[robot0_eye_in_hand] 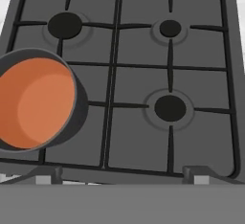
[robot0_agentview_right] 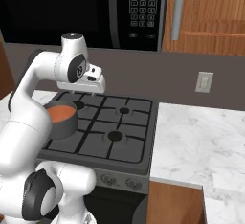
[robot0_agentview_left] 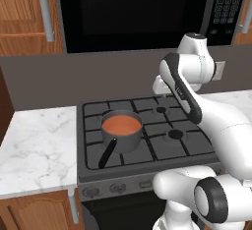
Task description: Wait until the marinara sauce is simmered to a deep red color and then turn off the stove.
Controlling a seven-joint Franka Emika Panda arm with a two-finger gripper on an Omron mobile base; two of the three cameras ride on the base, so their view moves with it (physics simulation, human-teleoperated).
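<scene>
**Inspector:** Where is the sauce (robot0_agentview_left: 121, 124), and what is its condition?

**Assistant:** It sits in a dark saucepan (robot0_agentview_left: 121, 134) on the front burner at the robot's left of the stove (robot0_agentview_left: 147, 135). The pan handle (robot0_agentview_left: 108, 153) points toward the front panel. The surface is a flat orange-red, closer to orange than to a deep red in all three views. My judgement is that the simmer is not finished.

**Inspector:** Then the waiting step is not complete?

**Assistant:** Judged from the colour, no. The wait is still in hand and the stove has not yet been turned off. No flame can be made out, so I cannot confirm from the burner itself that it is lit.

**Inspector:** State of the end effector (robot0_eye_in_hand: 122, 175)?

**Assistant:** Spread wide and holding nothing; its two tips stand far apart at the bottom of the hand view. It hangs above the grates (robot0_eye_in_hand: 115, 74), over the rear of the stove, touching neither pan nor knob.

**Inspector:** And the controls?

**Assistant:** The knobs (robot0_agentview_left: 104, 190) run along the front panel, below the pan and well apart from the end effector. Their setting is too small to read.

**Inspector:** What is left?

**Assistant:** Watching until the sauce darkens, then reaching down to the front panel and turning the correct knob. Which knob serves that burner I cannot tell.
</scene>
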